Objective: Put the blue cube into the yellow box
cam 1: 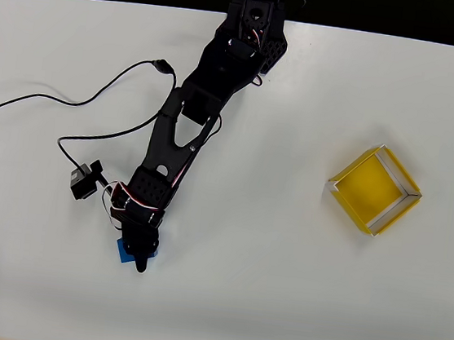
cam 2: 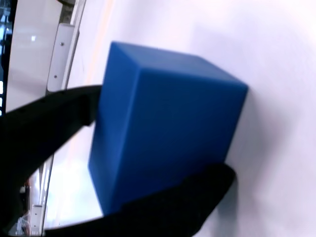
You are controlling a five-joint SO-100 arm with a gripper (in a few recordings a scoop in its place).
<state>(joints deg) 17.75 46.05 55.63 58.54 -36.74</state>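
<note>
The blue cube (cam 1: 122, 251) sits on the white table at the lower left of the overhead view, partly covered by my black gripper (cam 1: 137, 255). In the wrist view the blue cube (cam 2: 168, 128) is very close, and my gripper (cam 2: 163, 143) is closing on it. One black finger (cam 2: 59, 118) is beside its left face and the other finger (cam 2: 187, 202) is beside its lower edge. The cube appears to rest on the table. The yellow box (cam 1: 346, 202), a shallow tray with two pale edges, lies far to the right, apart from the arm, with nothing in it.
A small black module (cam 1: 85, 180) on a cable lies just left of the arm's wrist. Black cables (cam 1: 96, 94) loop across the left of the table. The arm's base (cam 1: 257, 17) stands at the table's far edge, with darkness beyond.
</note>
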